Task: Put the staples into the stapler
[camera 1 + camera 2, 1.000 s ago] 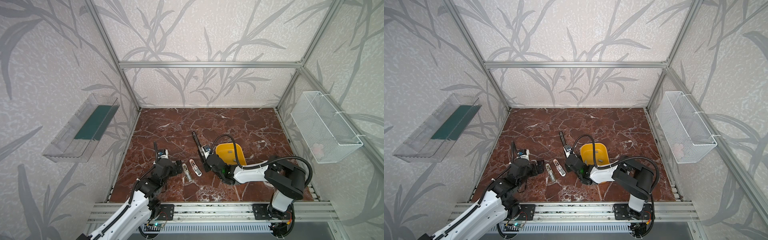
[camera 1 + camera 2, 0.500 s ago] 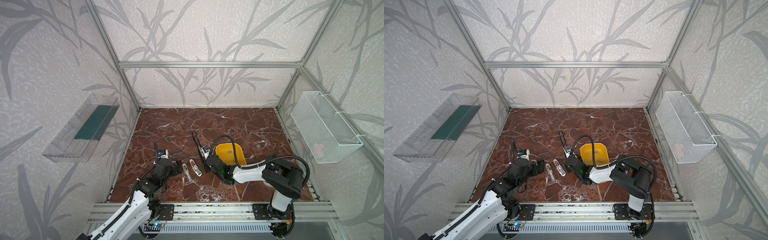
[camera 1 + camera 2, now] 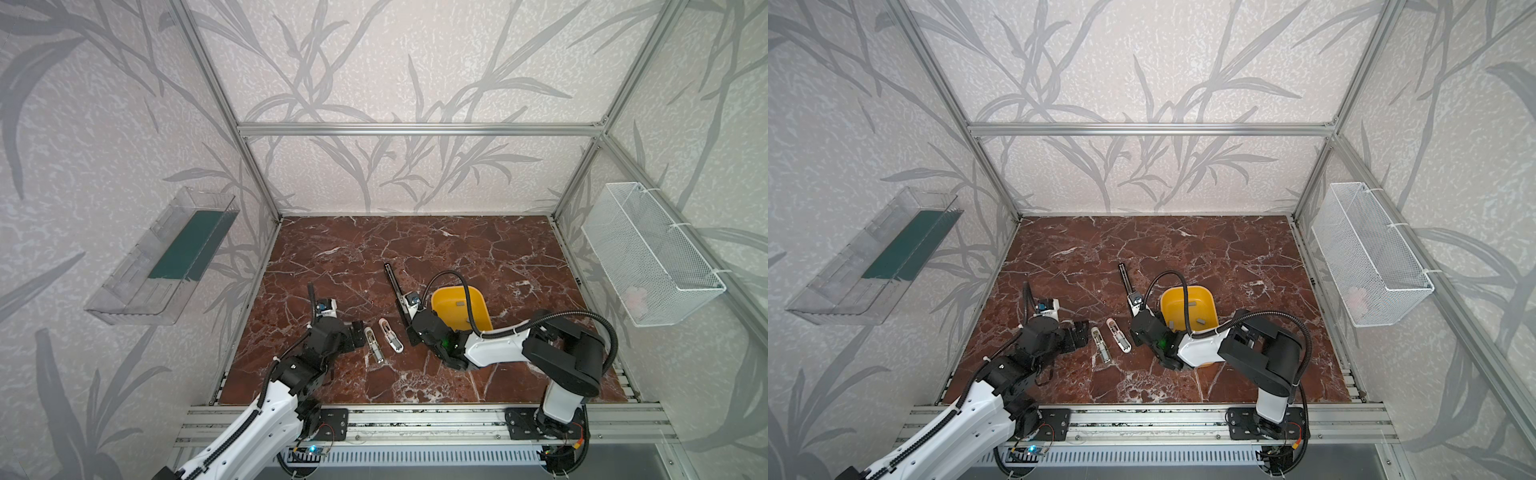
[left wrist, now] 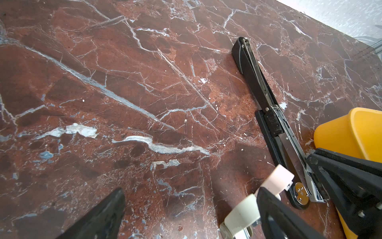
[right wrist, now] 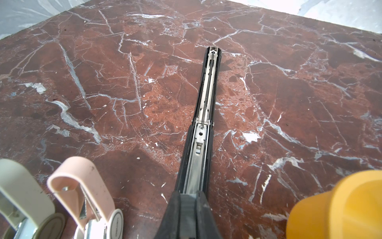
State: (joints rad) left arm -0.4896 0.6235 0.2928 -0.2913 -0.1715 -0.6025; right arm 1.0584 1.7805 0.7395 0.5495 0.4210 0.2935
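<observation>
Three staplers lie opened on the marble table (image 3: 498, 257), and none looks loaded: the staples (image 3: 1191, 304) that show are grey strips in the yellow bin (image 3: 449, 311), apart from every magazine. The black stapler (image 5: 203, 124) lies unfolded flat just beside the bin. Its long axis runs front to back, leaning a little leftward as it recedes in both top views, with the lid toward the back wall and the magazine rail toward the right gripper (image 5: 189, 198). That claw is pressed together over the rail's near end; whether it pinches a strip I cannot tell. The left gripper (image 3: 358, 333) is spread wide beside the beige stapler (image 3: 372, 343) and pink stapler (image 3: 390, 332). Seating a strip and shutting the lid probably remain.
</observation>
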